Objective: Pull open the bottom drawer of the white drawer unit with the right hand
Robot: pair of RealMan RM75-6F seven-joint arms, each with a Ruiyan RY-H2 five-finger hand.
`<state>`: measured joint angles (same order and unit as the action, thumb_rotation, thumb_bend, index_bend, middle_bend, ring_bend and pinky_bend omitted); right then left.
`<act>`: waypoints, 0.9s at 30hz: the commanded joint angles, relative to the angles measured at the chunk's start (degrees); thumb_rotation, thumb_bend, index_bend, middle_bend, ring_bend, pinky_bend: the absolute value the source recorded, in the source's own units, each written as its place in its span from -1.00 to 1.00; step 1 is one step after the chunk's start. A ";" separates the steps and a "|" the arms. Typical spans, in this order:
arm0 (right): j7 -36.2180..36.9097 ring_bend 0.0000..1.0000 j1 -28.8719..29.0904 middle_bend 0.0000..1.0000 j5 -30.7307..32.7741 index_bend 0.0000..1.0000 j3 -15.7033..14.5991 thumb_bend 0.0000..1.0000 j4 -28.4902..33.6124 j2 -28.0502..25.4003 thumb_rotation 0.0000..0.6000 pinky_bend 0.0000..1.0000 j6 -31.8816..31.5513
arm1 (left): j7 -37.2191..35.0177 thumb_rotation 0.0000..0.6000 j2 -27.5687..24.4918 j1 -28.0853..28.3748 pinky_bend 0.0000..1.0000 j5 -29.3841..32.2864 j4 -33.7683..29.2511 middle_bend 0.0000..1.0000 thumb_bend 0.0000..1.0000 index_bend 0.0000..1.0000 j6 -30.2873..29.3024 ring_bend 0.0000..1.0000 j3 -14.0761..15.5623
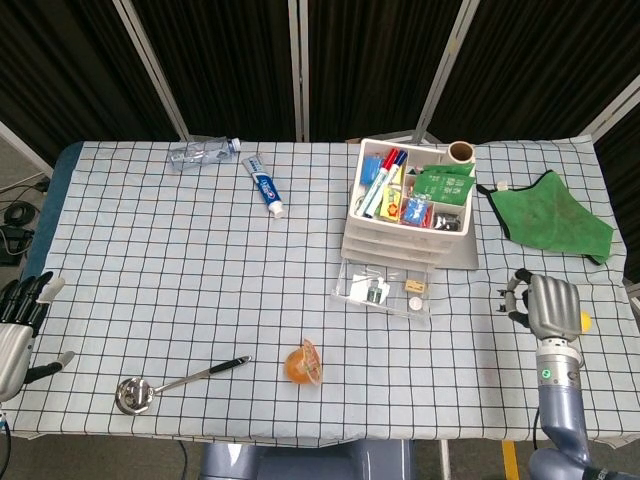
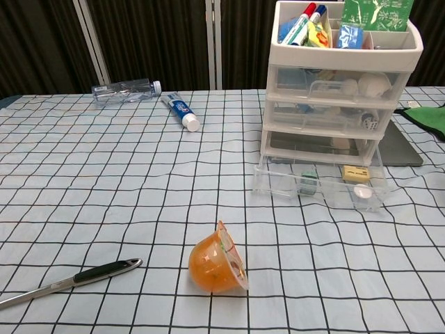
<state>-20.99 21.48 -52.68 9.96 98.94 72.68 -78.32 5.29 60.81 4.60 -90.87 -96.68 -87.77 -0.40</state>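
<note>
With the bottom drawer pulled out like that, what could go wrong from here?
The bottom drawer sticks far out of the white drawer unit; a knock might pull it free and spill the small items inside. The right hand hovers right beside the yellow ball and could nudge it off the table edge.

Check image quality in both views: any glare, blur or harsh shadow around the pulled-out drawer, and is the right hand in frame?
Head view: even lighting, sharp, no harsh shadows; the bottom drawer shows its contents clearly; the right hand is in frame near the right edge. Chest view: sharp, with faint reflections on the clear drawer front; neither hand shows.
</note>
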 commanded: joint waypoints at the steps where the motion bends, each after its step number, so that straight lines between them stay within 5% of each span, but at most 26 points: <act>1: 1.89 1.00 -1.53 1.00 -1.52 0.37 -1.37 -0.17 -2.39 0.78 1.00 0.77 0.16 | 0.09 1.00 -0.05 -0.17 -1.00 -0.46 -0.11 -1.00 -0.88 -1.00 -0.35 -1.00 0.17; 16: 6.52 1.00 -5.17 1.00 -5.16 0.34 -4.00 -0.20 -14.43 6.63 1.00 0.77 2.41 | 0.30 1.00 -0.06 -0.56 -1.00 -1.30 -0.35 -1.00 -0.88 -1.00 -0.77 -1.00 0.54; 27: 3.39 1.00 -5.80 1.00 -5.67 0.16 -4.41 -0.55 -20.21 10.16 1.00 0.76 4.00 | 0.50 1.00 0.03 -0.91 -1.00 -2.04 -0.51 -1.00 -0.88 -1.00 -1.12 -1.00 0.92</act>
<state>-17.08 15.72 -58.56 5.59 79.03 82.65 -74.76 5.79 60.84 3.69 -92.91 -97.19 -88.88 0.52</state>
